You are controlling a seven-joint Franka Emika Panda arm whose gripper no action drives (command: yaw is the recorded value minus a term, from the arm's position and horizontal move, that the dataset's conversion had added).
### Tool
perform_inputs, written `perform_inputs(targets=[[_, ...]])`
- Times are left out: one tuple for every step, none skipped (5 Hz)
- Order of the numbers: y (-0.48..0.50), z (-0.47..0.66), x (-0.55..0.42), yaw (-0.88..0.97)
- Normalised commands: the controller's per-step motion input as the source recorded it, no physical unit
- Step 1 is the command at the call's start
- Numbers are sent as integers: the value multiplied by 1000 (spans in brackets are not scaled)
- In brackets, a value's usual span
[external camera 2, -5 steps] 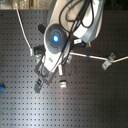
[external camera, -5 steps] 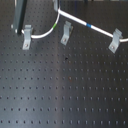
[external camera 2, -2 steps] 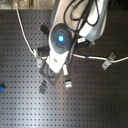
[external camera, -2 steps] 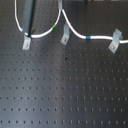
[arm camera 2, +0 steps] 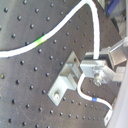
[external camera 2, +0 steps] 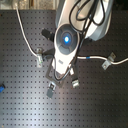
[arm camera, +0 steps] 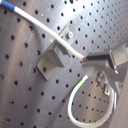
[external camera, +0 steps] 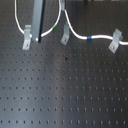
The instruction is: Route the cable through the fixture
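The white cable [external camera: 75, 33] comes down from the top left of the first exterior view. It passes the left fixture [external camera: 27, 38], shows its green band [external camera: 51, 26], loops up, and drops past the middle fixture [external camera: 65, 34]. Its blue band [external camera: 89, 37] lies before the right fixture [external camera: 116, 40]. My gripper [external camera: 36, 36] reaches down beside the left fixture. In the first wrist view the gripper [arm camera: 97, 69] looks shut on the cable [arm camera: 50, 31] next to a fixture [arm camera: 52, 61]. The second wrist view shows the same grip [arm camera 2: 97, 71], with the green band [arm camera 2: 40, 39] and the blue band [arm camera 2: 95, 99].
The black perforated table [external camera: 65, 90] stretches toward the camera. In the second exterior view the arm [external camera 2: 65, 39] with its blue light covers the middle. Metal fixtures stand at the left [external camera 2: 38, 59], the right [external camera 2: 107, 62] and below the arm [external camera 2: 51, 91]. A small blue object [external camera 2: 1, 90] lies at the second exterior view's left edge.
In the first exterior view my gripper has moved right, past the left fixture. The cable's path has changed.
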Motion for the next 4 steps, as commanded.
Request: perform_inputs(targets=[[-284,133,-204,-486],[0,41,1,0],[225,140,-182,80],[171,-1,57,200]])
